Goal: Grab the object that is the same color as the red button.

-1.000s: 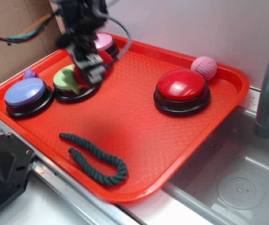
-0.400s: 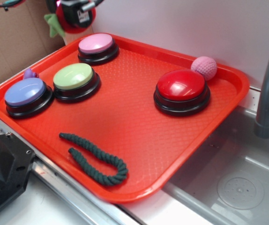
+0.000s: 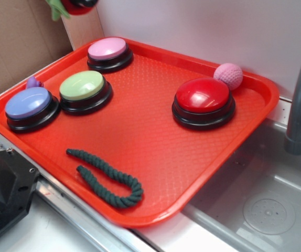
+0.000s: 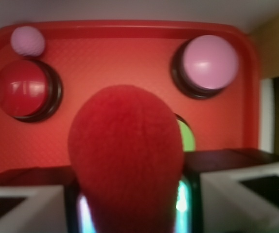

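Plush fruit lifted clear of the tray, pinched in the gripper.

Grasping looks done: in the wrist view the fuzzy red fruit fills the middle, squeezed between the two pale fingers, and in the exterior view it hangs at the top edge, well above the orange-red tray; nothing obvious is left but holding it. On the tray sit four buttons: one red button, one pink, one green, one blue-purple. Also one pink knitted ball and one dark green rope.
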